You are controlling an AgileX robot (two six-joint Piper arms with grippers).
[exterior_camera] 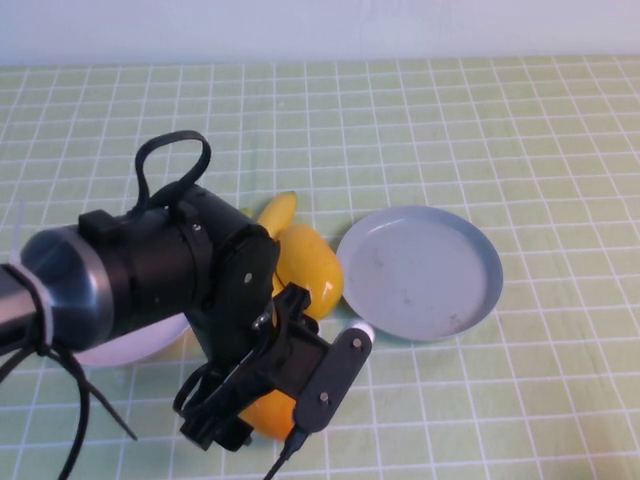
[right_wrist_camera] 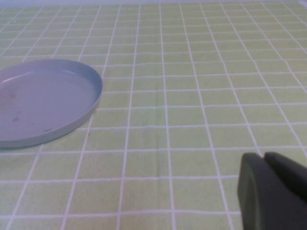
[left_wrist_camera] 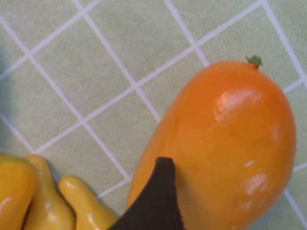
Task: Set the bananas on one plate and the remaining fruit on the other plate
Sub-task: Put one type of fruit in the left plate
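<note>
My left gripper point(exterior_camera: 275, 395) hangs low at the table's front, open wide around an orange mango point(exterior_camera: 262, 420). In the left wrist view that mango point(left_wrist_camera: 225, 139) lies on the cloth, with one dark finger point(left_wrist_camera: 156, 201) at its side and the other finger out of frame. A second mango point(exterior_camera: 312, 265) lies behind it, beside a banana point(exterior_camera: 277, 212). Two banana ends point(left_wrist_camera: 81, 208) show in the wrist view. The grey-blue plate point(exterior_camera: 420, 272) holds nothing. Only a pale sliver of the pink plate point(exterior_camera: 130, 348) shows under my left arm. My right gripper point(right_wrist_camera: 268, 191) is shut, hovering right of the grey-blue plate point(right_wrist_camera: 43, 103).
The green checked tablecloth point(exterior_camera: 500, 130) covers the whole table. My bulky left arm point(exterior_camera: 130, 270) blocks the view of the left front area.
</note>
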